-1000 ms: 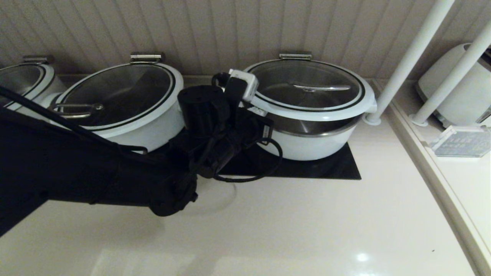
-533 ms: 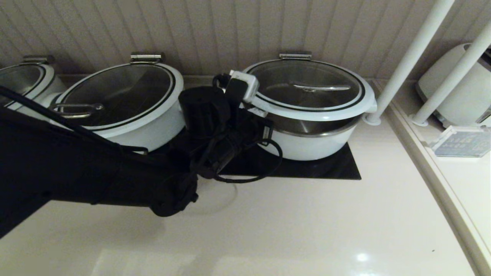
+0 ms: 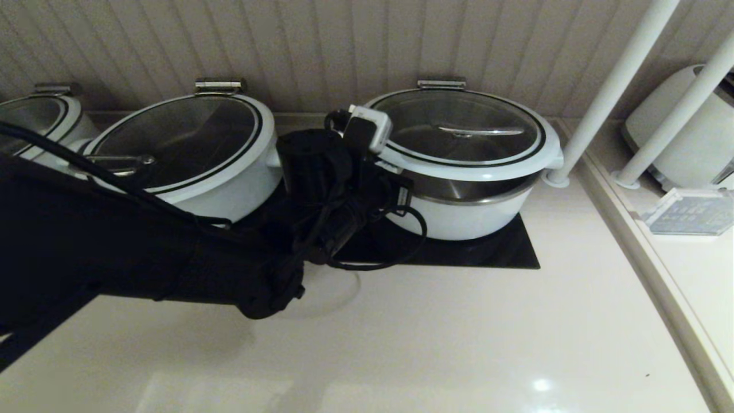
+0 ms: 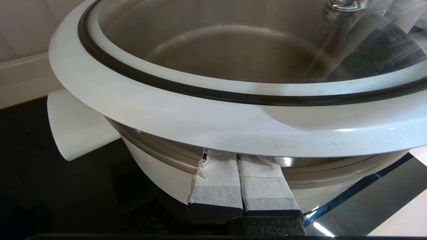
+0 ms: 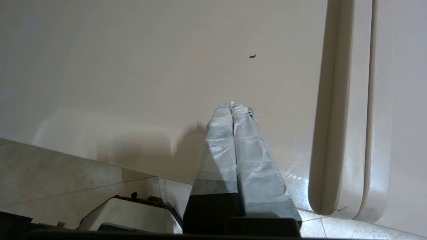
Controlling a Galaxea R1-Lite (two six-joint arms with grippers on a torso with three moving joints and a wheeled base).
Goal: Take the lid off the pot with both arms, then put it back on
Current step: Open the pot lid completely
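The lid [image 3: 459, 132], glass with a wide white rim and a low steel bar handle, sits tilted on the white pot [image 3: 464, 215]. Its front edge is raised, showing the steel inner bowl. My left gripper [image 4: 237, 155] is shut, its taped fingertips pressed together under the lid's rim [image 4: 200, 113] at the pot's left front, next to a stubby side handle [image 4: 73, 126]. In the head view the left arm's wrist [image 3: 344, 189] hides the fingers. My right gripper [image 5: 232, 105] is shut and empty over the cream counter near its front edge, outside the head view.
A similar white pot with a loop-handled lid [image 3: 178, 143] stands close on the left, with a third [image 3: 34, 115] beyond it. A black hob plate [image 3: 487, 252] lies under the pot. White posts [image 3: 608, 92], a raised ledge [image 3: 648, 252] and a white appliance [image 3: 682, 132] stand on the right.
My left arm has shifted a little to the right, closer in against the pot. The lid's tilt looks the same.
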